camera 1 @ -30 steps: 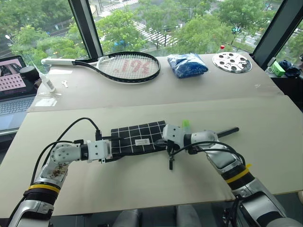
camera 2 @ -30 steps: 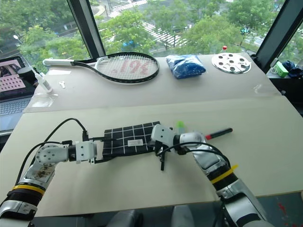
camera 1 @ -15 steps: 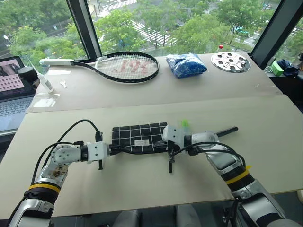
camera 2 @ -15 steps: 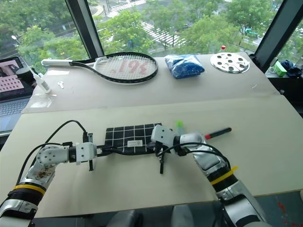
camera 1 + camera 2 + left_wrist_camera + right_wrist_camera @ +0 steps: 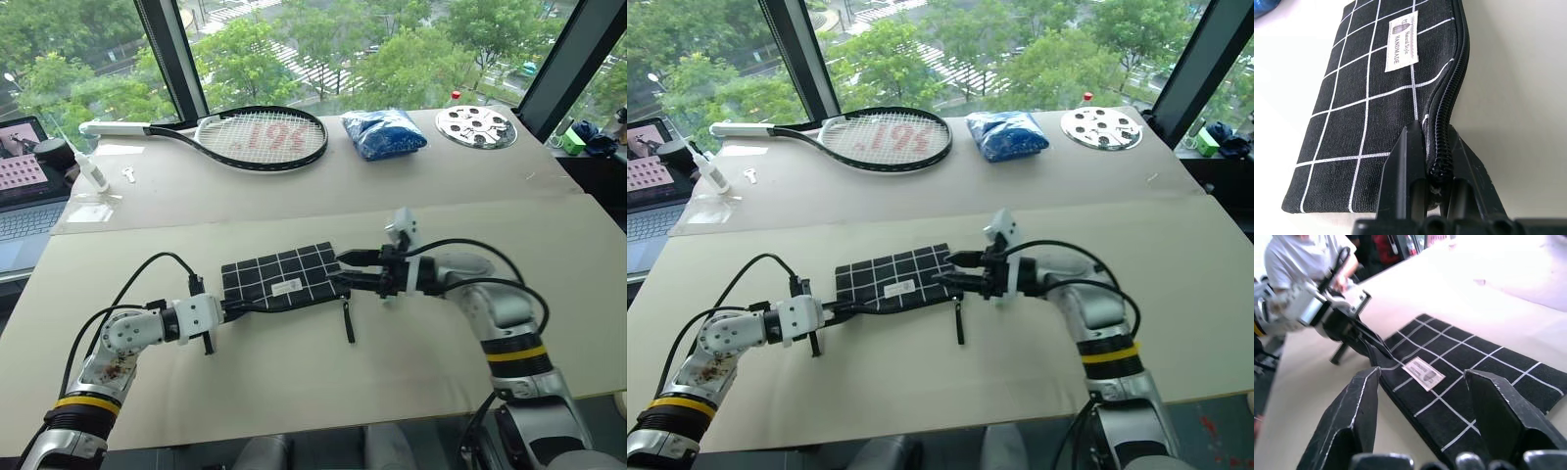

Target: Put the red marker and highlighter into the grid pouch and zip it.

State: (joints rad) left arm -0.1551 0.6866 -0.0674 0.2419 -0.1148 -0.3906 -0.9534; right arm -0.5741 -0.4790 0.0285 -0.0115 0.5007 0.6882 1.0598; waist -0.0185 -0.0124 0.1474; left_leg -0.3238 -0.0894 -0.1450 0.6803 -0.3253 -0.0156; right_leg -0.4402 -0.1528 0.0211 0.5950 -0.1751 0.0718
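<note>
The grid pouch (image 5: 281, 279) lies flat in the middle of the surface (image 5: 411, 382). The left end effector (image 5: 1434, 161) is shut tight on the zipper corner at the pouch's 8 o'clock. The right end effector (image 5: 345, 273) is wide open and holds nothing, at the pouch's 3 o'clock. The pouch looks soft, light and floppy, so I think pinching the zipper edge works best. A black strap (image 5: 348, 320) trails at 5 o'clock. The racket (image 5: 250, 137), blue bag (image 5: 387, 132) and metal disc (image 5: 477, 127) sit far off at 12 o'clock, not in the way.
</note>
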